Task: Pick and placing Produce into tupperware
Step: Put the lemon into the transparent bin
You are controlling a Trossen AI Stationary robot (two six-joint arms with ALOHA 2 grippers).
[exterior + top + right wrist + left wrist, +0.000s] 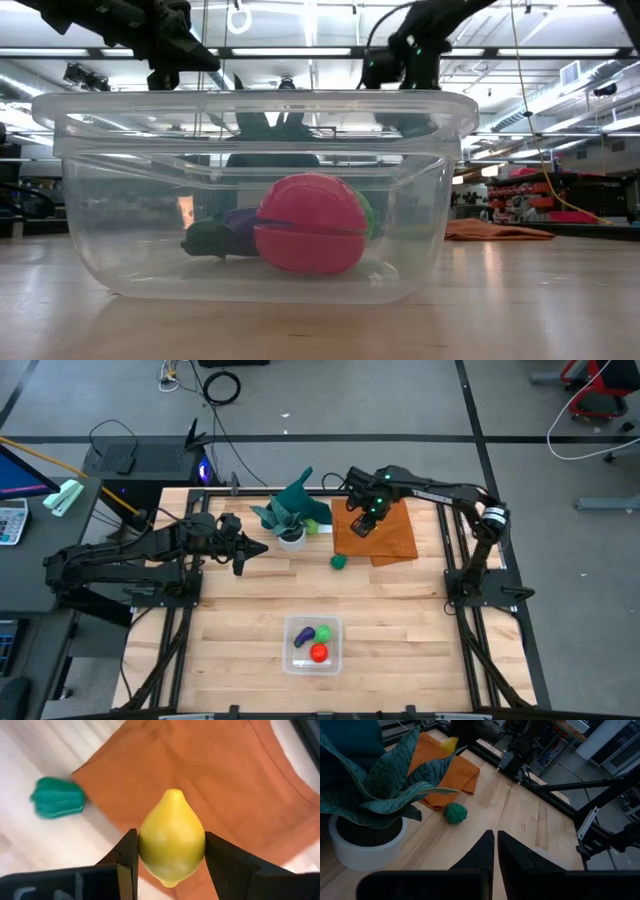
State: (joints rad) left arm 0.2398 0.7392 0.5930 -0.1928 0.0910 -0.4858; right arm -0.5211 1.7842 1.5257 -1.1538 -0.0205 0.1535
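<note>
From the high view, I have the right gripper [363, 526] above the orange cloth [385, 535], the left gripper [248, 550] beside the potted plant [291, 515], and the tupperware [313, 645] near the surface's [240, 620] front edge. The dark green piece [339, 561] lies just off the cloth.

In the low view, I see the red piece [310, 238] inside the tupperware; what's behind it is probably purple and green produce.

In the left wrist view, my left fingers [480, 851] sit nearly together, holding nothing.

In the right wrist view, my right fingers [127, 854] clamp the yellow lemon [172, 838] on both sides.
</note>
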